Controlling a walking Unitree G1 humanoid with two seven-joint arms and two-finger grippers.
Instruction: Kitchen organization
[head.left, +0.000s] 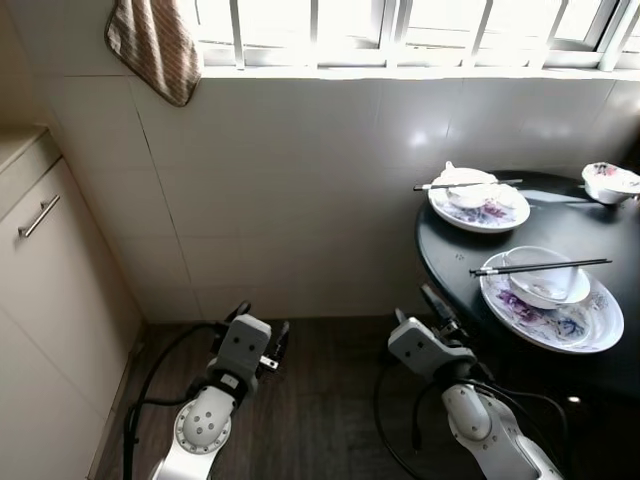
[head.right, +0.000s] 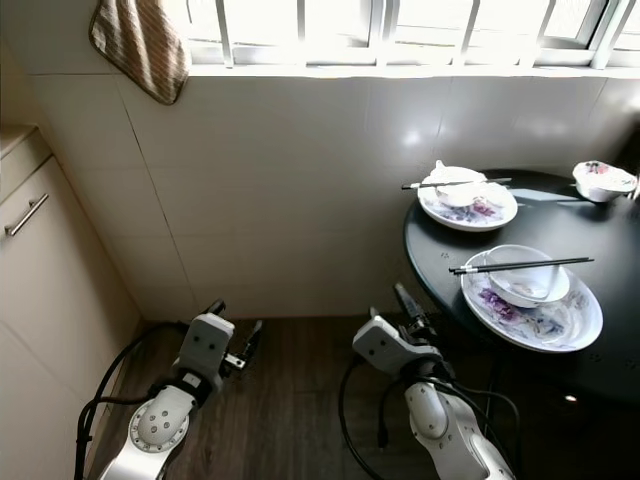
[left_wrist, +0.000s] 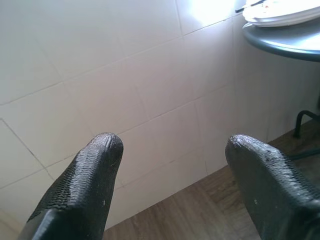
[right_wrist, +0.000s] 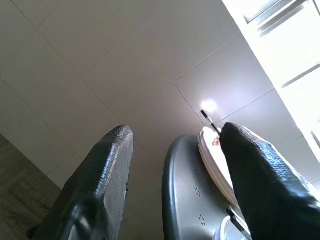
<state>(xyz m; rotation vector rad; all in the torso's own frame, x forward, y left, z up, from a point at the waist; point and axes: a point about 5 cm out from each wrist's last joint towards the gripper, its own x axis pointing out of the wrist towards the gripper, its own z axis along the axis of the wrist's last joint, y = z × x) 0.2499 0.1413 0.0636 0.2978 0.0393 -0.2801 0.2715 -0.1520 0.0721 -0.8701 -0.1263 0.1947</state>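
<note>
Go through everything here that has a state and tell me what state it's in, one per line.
Left gripper: open, empty.
Right gripper: open, empty.
Near plate: clean, bowl on it.
Near chopsticks: lying across that bowl.
Far plate: clean.
Cabinet door: closed.
Towel: hanging at the window.

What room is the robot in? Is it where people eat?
Probably a kitchen or dining corner. A round black table holds patterned white plates with white bowls and black chopsticks laid across. There is also a cream cabinet with a metal handle beside the white tiled wall.
</note>
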